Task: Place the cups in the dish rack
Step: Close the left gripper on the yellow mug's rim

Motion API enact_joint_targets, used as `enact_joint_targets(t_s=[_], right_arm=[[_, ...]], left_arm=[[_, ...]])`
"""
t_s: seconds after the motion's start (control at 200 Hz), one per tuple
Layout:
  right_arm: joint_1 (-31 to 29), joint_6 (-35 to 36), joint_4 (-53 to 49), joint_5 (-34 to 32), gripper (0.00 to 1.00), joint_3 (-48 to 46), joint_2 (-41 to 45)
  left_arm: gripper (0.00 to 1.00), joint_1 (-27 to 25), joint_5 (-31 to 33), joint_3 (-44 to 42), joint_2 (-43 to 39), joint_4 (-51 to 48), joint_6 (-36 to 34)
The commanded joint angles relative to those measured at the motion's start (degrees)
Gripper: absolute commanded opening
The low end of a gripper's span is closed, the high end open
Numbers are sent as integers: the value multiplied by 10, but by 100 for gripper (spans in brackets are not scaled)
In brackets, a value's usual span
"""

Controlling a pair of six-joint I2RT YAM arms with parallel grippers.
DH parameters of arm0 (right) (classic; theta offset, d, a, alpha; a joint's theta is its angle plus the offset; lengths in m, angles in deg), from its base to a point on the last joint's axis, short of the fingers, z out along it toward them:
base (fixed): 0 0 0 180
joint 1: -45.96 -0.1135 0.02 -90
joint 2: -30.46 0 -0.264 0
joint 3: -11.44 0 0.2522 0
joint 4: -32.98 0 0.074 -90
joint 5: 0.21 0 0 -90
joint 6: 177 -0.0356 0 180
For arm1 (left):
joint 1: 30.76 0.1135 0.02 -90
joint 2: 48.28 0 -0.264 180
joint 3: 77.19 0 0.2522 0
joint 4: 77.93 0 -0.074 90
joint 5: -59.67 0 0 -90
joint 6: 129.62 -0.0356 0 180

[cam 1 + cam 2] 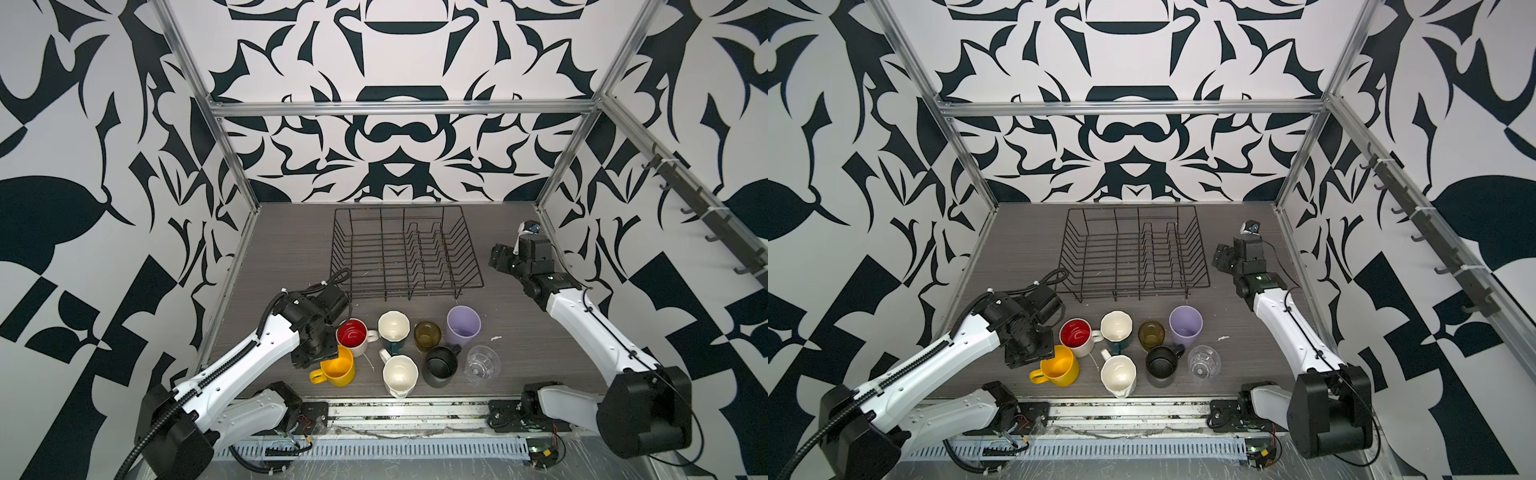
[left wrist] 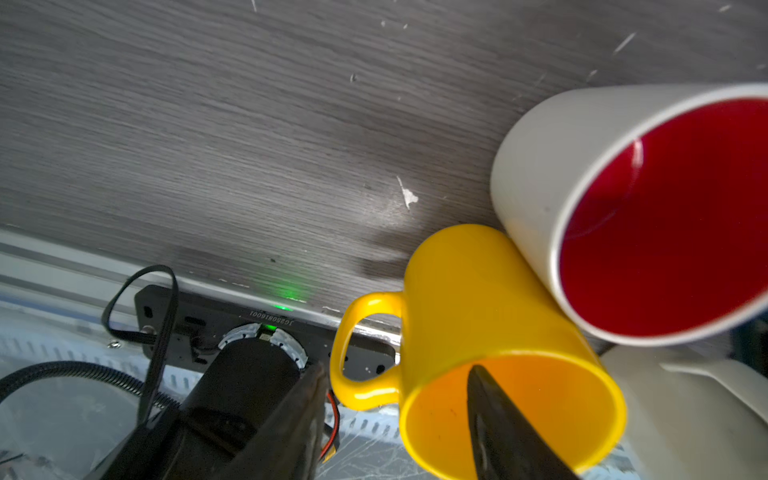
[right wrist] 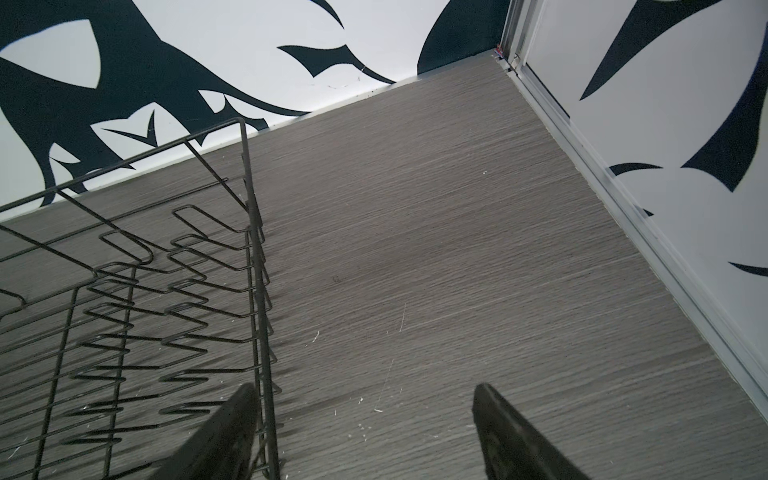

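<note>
In both top views the left arm reaches low from the near edge. Its wrist is bent down, so the left gripper [image 1: 330,357] sits at the rim of the glossy yellow mug [image 1: 338,372]. The right arm stretches along the right side of the grey wood-grain table [image 1: 291,249]. The right gripper [image 1: 498,257] hangs near the right wall of the black wire dish rack [image 1: 374,257].

That one rack is rectangular, with sloped sides and upright prongs, and stands at the back of the table. Eight cups stand upright on the table in front of it, in two rows of four.
- **Far row, left to right:** white mug with a red inside [image 1: 353,334], teal faceted mug with a cream inside [image 1: 394,328], amber glass [image 1: 427,334], lilac tumbler [image 1: 463,326].
- **Near row, left to right:** the yellow mug, cream faceted mug [image 1: 399,376], matte black mug [image 1: 440,365], clear glass [image 1: 482,363].

In the left wrist view one dark finger [image 2: 490,407] dips inside the yellow mug's mouth and the other stays outside, past the handle. The jaws stand apart, straddling wall and handle, with a gap left at the inner finger. The red-lined mug stands just beside the yellow one.

In the right wrist view the two fingers are spread wide over bare table with nothing between them. One finger shows in front of the rack's side wall.
</note>
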Motion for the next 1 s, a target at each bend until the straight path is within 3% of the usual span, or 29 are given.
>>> enact_joint_targets(t_s=[0.0,0.18,0.54,0.995], right_arm=[[0,-4,1,1,83,4,20],[0,-7,-1,3,83,2,29],[1,-8,-9,4,83,0,47],[0,-10,-12,9,82,3,58]], left_arm=[[57,-2,7,-13,11,-7,15],[55,-2,13,-26,20,13,10],[38,-2,16,-25,35,14,12],[24,-2,0,-37,16,19,28]])
